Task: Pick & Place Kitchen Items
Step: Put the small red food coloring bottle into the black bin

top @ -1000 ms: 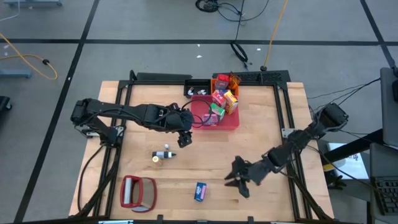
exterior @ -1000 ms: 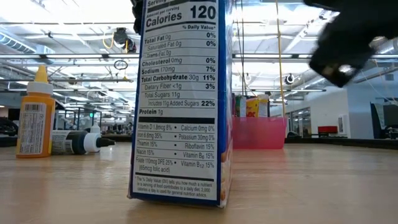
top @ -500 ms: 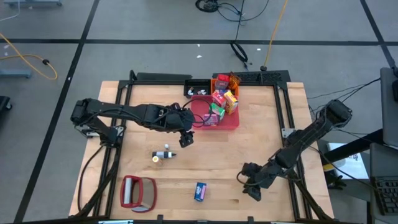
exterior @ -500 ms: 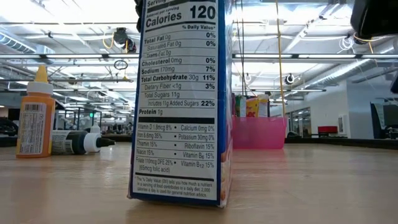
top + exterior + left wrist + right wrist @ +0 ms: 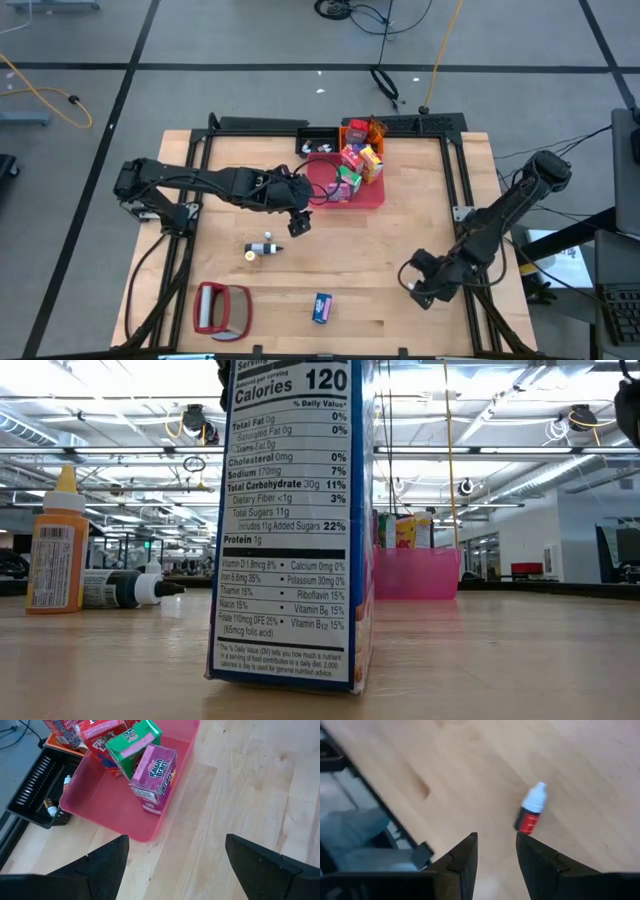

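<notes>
A pink tray (image 5: 368, 194) at the table's far middle holds red, yellow, green and pink cartons (image 5: 155, 776). My left gripper (image 5: 298, 224) hangs open and empty just left of the tray's near corner (image 5: 145, 832). A blue carton (image 5: 321, 308) stands near the front edge and fills the low view (image 5: 290, 520). A yellow bottle (image 5: 55, 545) stands beside a dark bottle (image 5: 120, 588) that lies on its side at mid-left (image 5: 260, 248). My right gripper (image 5: 415, 288) is near the right front, a little open, above a small white-capped red-labelled bottle (image 5: 530, 814) lying on the wood.
A red-framed silvery flat object (image 5: 222, 308) lies at the front left. A black basket (image 5: 318, 143) and an orange container (image 5: 362, 128) stand behind the tray. Black rails (image 5: 455, 200) run along the table's sides. Bare wood lies between the tray and the blue carton.
My right gripper has moved toward the table's right edge and has left the low view.
</notes>
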